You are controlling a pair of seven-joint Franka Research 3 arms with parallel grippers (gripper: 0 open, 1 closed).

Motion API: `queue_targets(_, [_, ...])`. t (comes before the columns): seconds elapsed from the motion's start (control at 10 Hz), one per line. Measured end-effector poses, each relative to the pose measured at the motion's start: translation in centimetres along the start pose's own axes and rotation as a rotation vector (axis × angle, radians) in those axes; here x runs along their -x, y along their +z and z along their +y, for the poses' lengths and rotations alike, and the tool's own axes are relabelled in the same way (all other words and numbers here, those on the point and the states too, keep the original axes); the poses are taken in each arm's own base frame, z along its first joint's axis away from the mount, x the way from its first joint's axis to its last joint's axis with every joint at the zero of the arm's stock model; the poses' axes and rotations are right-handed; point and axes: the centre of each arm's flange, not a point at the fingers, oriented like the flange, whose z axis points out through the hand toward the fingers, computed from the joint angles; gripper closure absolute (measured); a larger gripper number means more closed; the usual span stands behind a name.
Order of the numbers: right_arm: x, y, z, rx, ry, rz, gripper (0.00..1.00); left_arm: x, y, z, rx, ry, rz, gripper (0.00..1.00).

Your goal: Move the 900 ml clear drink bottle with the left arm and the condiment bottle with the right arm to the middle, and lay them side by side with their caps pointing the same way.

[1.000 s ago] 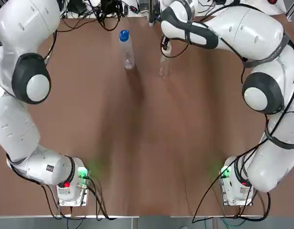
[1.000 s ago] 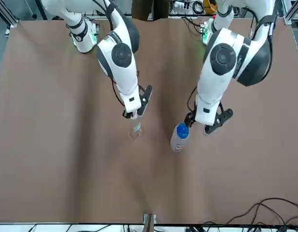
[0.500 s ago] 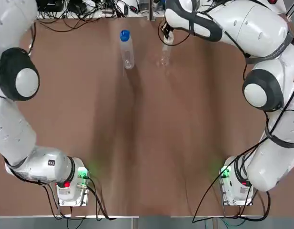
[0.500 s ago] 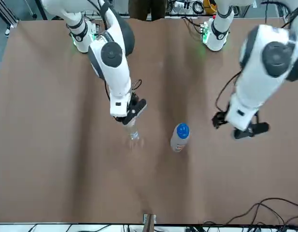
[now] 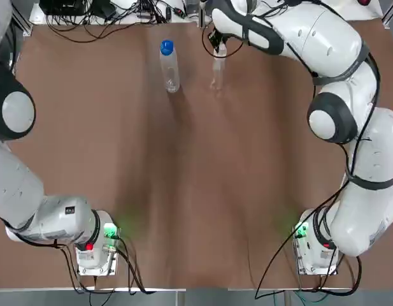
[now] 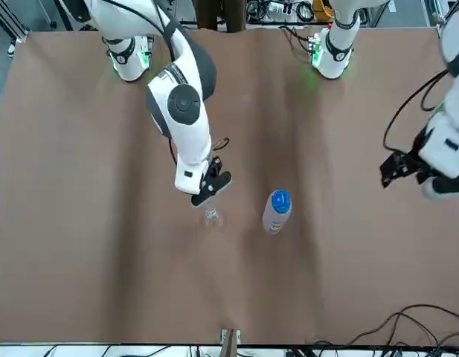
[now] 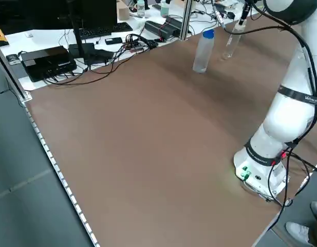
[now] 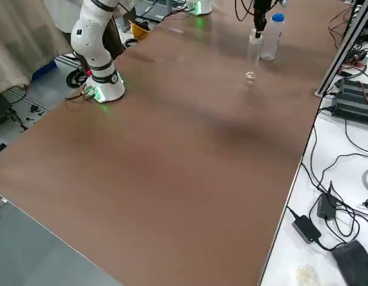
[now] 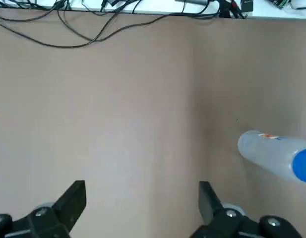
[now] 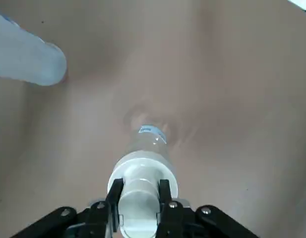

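On the table's (image 5: 183,191) far side, the drink bottle (image 5: 169,67) stands left of the condiment bottle (image 5: 217,71).

1. Tall clear plastic drink bottle (image 5: 169,67) with a blue cap: stands upright on the brown table (image 5: 183,191), near its far edge, with nothing touching it.
2. Small clear condiment bottle (image 5: 216,73) with a white cap: upright, near the drink bottle on the robot's right side, apart from it. The cap is clamped in the right gripper (image 10: 139,187).

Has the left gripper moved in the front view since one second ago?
Yes. The left gripper has swung away from the standing drink bottle, toward the robot's own left.
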Motion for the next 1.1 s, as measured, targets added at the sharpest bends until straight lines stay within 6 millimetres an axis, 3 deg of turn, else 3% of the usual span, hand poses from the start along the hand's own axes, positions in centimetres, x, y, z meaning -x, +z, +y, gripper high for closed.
queue_targets(0.4, [-1.2, 2.5, -1.5, 0.007, 0.002, -0.014, 0.67, 1.7, -1.7, -4.4, 0.029, -0.005, -0.004, 0.0])
queue_targets(0.7, [-1.1, 2.7, -1.8, 0.014, -0.001, -0.038, 0.67, 3.3, -3.1, -4.4, 0.051, -0.019, 0.003, 0.0])
queue_targets(1.1, [-1.1, 2.5, -1.9, 0.016, -0.001, -0.035, 0.67, 2.3, -0.4, -3.3, 0.048, -0.001, -0.037, 0.0])
